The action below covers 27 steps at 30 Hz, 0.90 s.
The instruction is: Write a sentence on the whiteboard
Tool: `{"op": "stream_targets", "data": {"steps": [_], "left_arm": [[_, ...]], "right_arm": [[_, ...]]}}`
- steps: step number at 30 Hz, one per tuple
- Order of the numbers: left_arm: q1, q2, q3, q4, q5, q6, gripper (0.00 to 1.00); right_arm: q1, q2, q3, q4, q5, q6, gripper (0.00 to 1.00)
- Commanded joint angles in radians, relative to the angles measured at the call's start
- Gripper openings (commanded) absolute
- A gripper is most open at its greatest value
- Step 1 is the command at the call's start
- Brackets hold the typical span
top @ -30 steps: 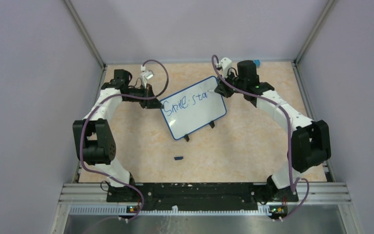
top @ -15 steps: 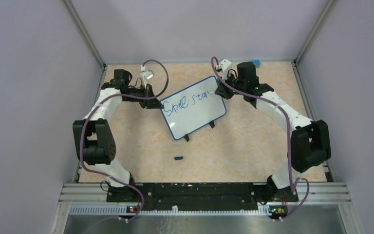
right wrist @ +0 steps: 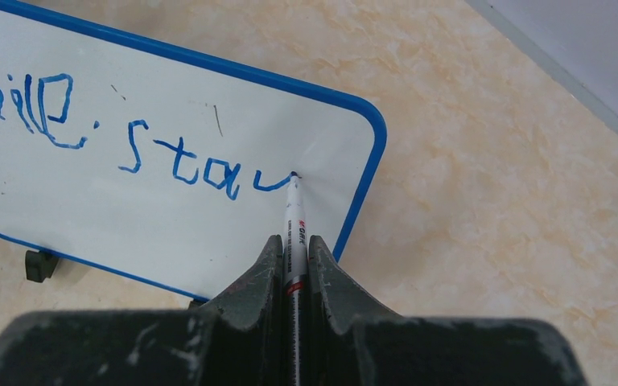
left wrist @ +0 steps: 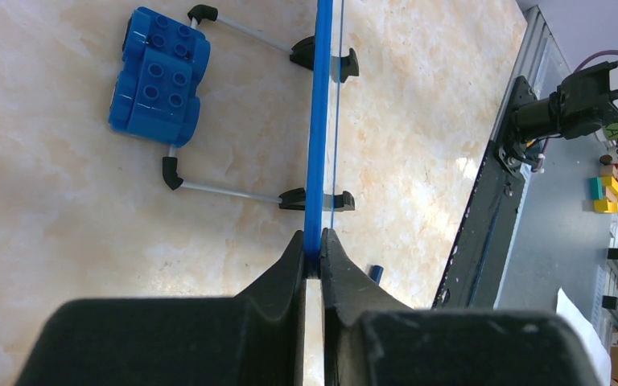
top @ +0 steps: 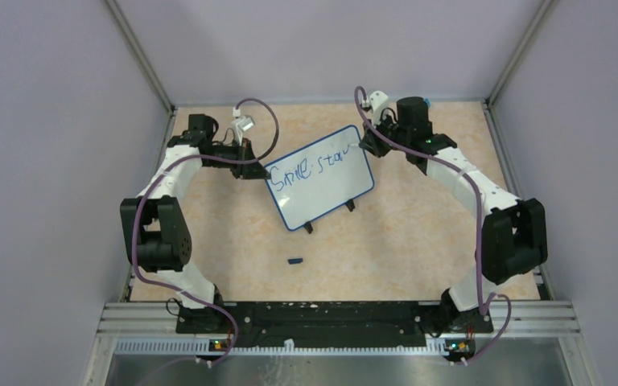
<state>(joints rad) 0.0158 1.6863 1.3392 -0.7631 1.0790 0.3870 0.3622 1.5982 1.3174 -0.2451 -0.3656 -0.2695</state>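
The whiteboard stands tilted on its two black feet mid-table. My left gripper is shut on its left blue frame edge; in the left wrist view the frame runs straight out from between the jaws of that gripper. My right gripper is shut on a white marker, whose tip touches the board near its upper right corner. The sentence reads "Smile sta" in blue, with a fresh curved stroke ending at the tip. From above, the right gripper sits at the board's right end.
A small dark marker cap lies on the table in front of the board. A blue toy brick block sits at the far right back corner. Grey walls enclose the table on three sides.
The right gripper has slid the marker to the right and slightly back, adding a new blue stroke after "sta". The left arm and the board have stayed still.
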Motion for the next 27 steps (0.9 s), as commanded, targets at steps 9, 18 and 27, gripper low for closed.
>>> {"op": "stream_targets", "data": {"steps": [9, 18, 27], "left_arm": [[-0.011, 0.001, 0.028, 0.015, -0.032, 0.055, 0.00], [-0.011, -0.001, 0.029, 0.011, -0.039, 0.058, 0.00], [-0.011, 0.003, 0.034, 0.013, -0.035, 0.054, 0.00]], "right_arm": [[-0.012, 0.005, 0.015, 0.034, 0.001, -0.010, 0.00], [-0.012, -0.022, -0.038, 0.021, -0.009, -0.021, 0.00], [-0.010, -0.052, -0.099, 0.023, -0.022, -0.025, 0.00]]}}
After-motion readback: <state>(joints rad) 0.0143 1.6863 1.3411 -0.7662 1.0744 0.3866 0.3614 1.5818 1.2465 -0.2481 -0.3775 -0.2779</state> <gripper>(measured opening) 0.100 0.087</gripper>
